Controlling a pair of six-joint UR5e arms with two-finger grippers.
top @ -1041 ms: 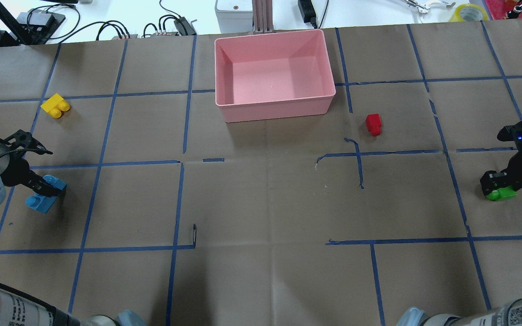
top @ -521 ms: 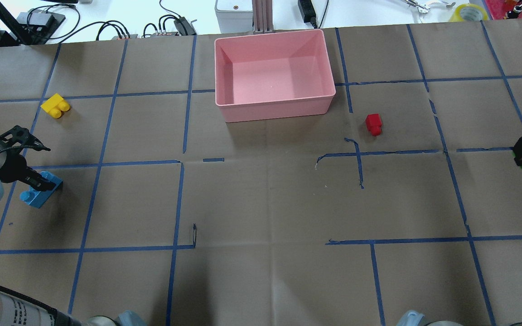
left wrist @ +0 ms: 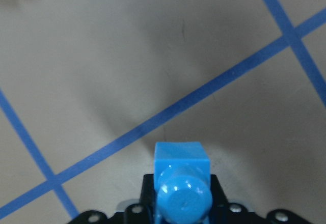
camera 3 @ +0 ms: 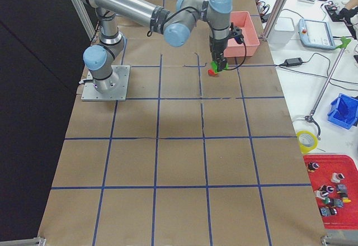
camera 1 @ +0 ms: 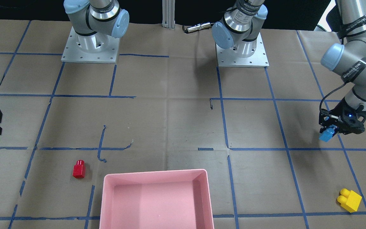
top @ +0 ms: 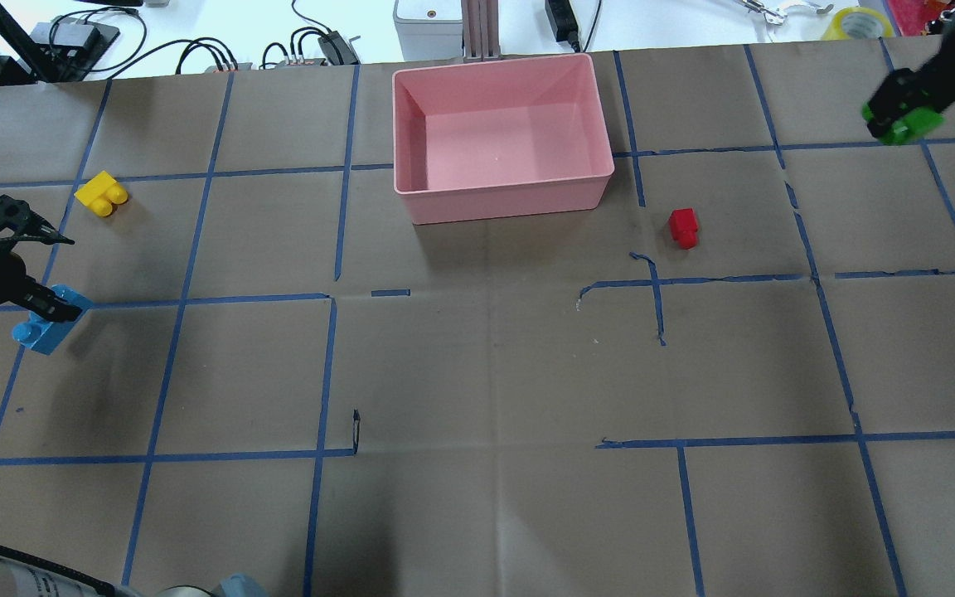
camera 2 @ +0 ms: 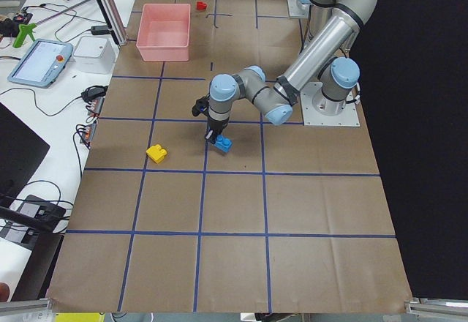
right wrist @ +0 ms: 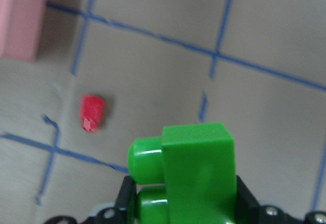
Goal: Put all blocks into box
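Blocks fill both claws. The left claw [top: 53,308] is clamped on the light-blue block [top: 36,328] and holds it above the bench [top: 486,373] at the robot's left end. The yellow block [top: 102,194] lies on the paper nearby. The right claw [top: 892,104] grips the green block [top: 908,124], raised over the far right corner, well apart from the pink box [top: 502,195]. The red block [top: 682,226] lies on the bench near the box's right side. All four blocks are outside the box.
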